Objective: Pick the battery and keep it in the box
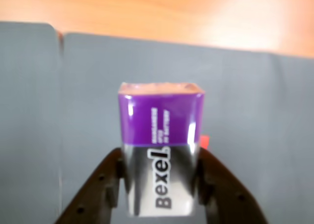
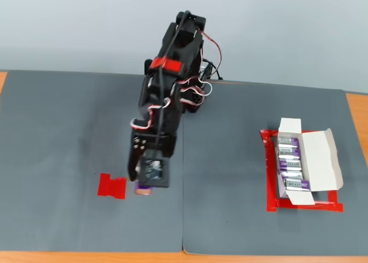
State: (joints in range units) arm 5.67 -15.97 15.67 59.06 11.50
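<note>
In the wrist view my gripper (image 1: 159,185) is shut on the battery (image 1: 160,136), a block with a purple upper half and a silver lower half lettered "Bexel"; the black fingers (image 1: 105,185) press its two sides. In the fixed view the gripper (image 2: 144,188) hangs just right of the red tape patch (image 2: 112,186), and only the battery's end (image 2: 142,189) peeks out below the arm. The white box (image 2: 305,159) lies open at the right inside a red tape outline (image 2: 270,182), with several batteries (image 2: 290,165) in a row inside it.
Grey mats (image 2: 69,130) cover the table, with a seam running down the middle (image 2: 183,228). Orange table surface (image 2: 356,119) shows at the edges. The arm's base and cables (image 2: 190,73) stand at the back centre.
</note>
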